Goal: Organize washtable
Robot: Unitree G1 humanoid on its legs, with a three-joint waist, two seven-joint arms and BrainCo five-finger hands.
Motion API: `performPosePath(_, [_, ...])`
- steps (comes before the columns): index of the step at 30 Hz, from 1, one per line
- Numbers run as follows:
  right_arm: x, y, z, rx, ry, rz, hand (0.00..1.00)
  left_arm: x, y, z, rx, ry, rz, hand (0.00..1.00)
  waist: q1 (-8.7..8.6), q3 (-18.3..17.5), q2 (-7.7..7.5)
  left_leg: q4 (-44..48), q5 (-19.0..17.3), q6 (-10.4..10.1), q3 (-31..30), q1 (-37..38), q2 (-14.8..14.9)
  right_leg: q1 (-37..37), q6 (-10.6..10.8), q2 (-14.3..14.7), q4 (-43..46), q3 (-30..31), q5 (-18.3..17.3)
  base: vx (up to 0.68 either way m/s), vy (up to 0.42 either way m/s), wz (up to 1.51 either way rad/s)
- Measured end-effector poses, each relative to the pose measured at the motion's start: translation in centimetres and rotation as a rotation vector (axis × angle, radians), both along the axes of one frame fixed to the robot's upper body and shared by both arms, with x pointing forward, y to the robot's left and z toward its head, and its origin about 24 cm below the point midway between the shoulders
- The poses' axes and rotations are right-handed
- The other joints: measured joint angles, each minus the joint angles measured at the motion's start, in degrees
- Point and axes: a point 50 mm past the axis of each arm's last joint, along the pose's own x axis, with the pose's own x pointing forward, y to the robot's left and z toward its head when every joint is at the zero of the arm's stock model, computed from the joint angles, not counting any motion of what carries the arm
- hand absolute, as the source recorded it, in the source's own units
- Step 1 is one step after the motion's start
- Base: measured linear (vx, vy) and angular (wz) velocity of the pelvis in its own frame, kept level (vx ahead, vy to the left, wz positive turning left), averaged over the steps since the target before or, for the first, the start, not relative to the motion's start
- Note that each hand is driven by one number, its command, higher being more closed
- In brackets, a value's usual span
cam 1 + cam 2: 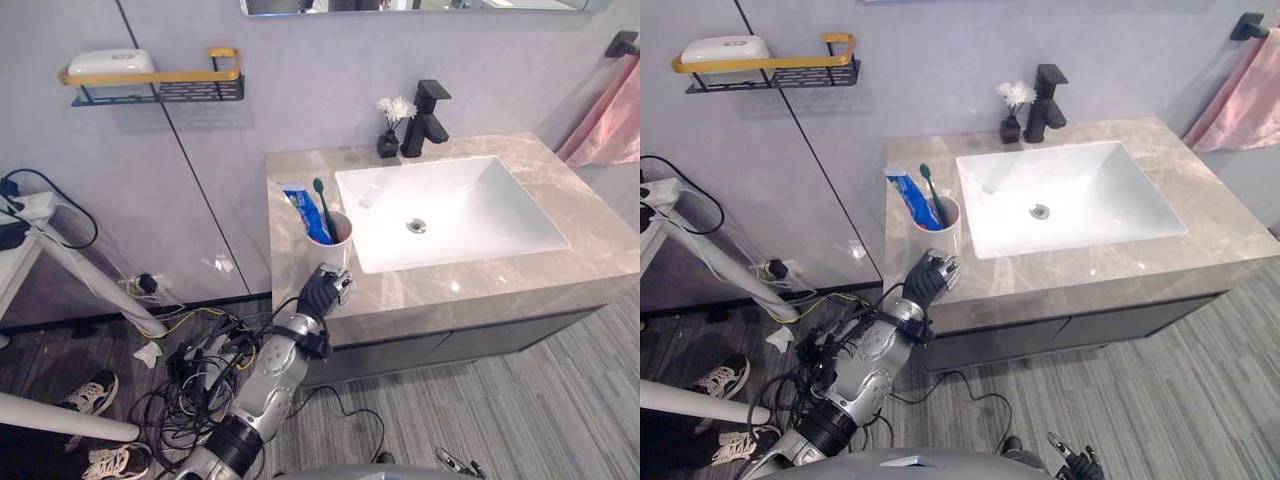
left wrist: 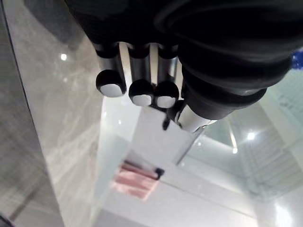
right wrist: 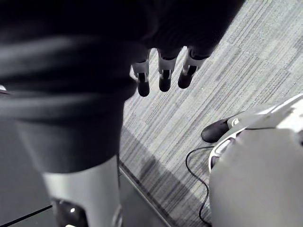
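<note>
With the right hand (image 3: 163,75) hanging slack, the left hand (image 1: 322,293), fingers (image 2: 141,71) curled on nothing, sits at the surface's (image 1: 500,285) front edge just before the white cup (image 1: 332,255) of toothbrush (image 1: 324,205) and toothpaste (image 1: 305,215): probably light, rigid, slick, tippy, so grasp mid-wall.

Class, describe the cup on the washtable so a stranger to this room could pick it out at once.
Find the white sink set in the grey counter. On the counter strip to the sink's left stands a white cup, just beyond the left hand. It alone holds a green toothbrush and a blue toothpaste tube, unlike the black vase back by the faucet.
</note>
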Motion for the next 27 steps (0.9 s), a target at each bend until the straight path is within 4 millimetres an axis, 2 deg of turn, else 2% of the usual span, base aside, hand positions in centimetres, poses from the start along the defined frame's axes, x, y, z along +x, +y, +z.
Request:
performPosePath(4, [-0.1, 0.0, 0.0, 0.001, 0.002, -0.004, 0.00, 0.4, 0.7, 0.0, 0.014, -0.004, 0.037, 1.00, -0.02, 0.0, -0.05, 0.0, 0.0, 0.0, 0.0, 0.0, 0.0, -0.1, 0.0, 0.0, -0.2, 0.0, 0.0, 0.00, 0.000, 0.00])
performPosePath(14, [-0.2, -0.1, 0.0, 0.000, 0.001, -0.013, 0.00, 1.7, 0.5, 1.3, 0.059, -0.066, 0.042, 1.00, -0.27, 0.1, 0.00, -0.1, 0.0, 0.0, 0.1, -0.5, 0.0, -0.6, 0.1, 0.0, -0.1, 0.1, 0.1, 0.00, 0.000, 0.00])
performPosePath(19, [-0.1, -0.1, 0.0, -0.001, -0.001, -0.015, 0.00, 2.5, 1.1, 2.2, 0.073, -0.100, 0.077, 1.00, -1.22, 0.1, 0.02, -0.1, 0.0, 0.0, 0.4, -0.5, 0.0, -0.7, 0.1, 0.0, -0.1, 0.2, 0.3, 0.00, 0.001, -0.02])
performPosePath(27, [-0.3, -0.4, 0.0, -0.005, -0.001, -0.041, 0.00, 3.2, 1.0, 3.0, 0.096, -0.133, 0.081, 1.00, -1.26, 0.7, 0.72, -0.1, 0.0, 0.0, 1.1, -0.2, 0.0, -1.0, 0.1, 0.0, -0.3, 1.1, 0.6, -0.01, -0.001, -0.06])
